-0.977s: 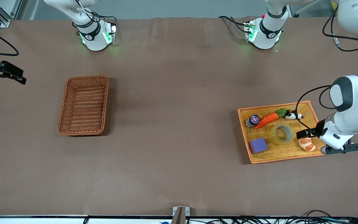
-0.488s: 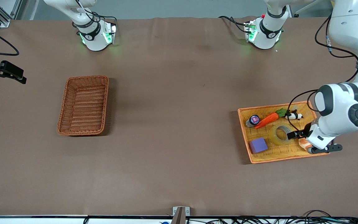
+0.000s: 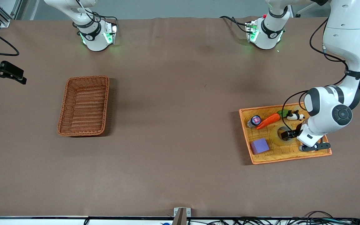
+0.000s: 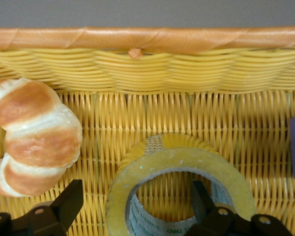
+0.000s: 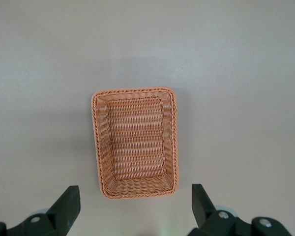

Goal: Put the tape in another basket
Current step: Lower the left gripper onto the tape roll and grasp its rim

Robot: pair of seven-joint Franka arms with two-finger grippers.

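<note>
The tape [image 3: 275, 137] lies flat in the yellow tray [image 3: 273, 159] at the left arm's end of the table. My left gripper [image 3: 287, 134] is down on it and open. In the left wrist view, my left gripper [image 4: 135, 196] straddles the tape's [image 4: 182, 160] wall, with one finger [image 4: 200, 199] inside the hole and the other finger [image 4: 69, 206] outside the roll. The reddish-brown basket [image 3: 87, 77] stands empty toward the right arm's end. My right gripper [image 5: 135, 196] is open and empty, high above the basket [image 5: 135, 142], and shows at the left edge of the front view.
In the tray with the tape are a croissant [image 4: 34, 132], a purple block [image 3: 259, 146], a toy carrot [image 3: 269, 120], a small panda figure [image 3: 294, 116] and a small round-capped bottle [image 3: 255, 120]. The tray's orange rim [image 4: 147, 39] is close to the tape.
My left gripper has moved from beside the croissant across the tray toward the right arm's end and now sits over the tape's wall. The right arm has not moved.
</note>
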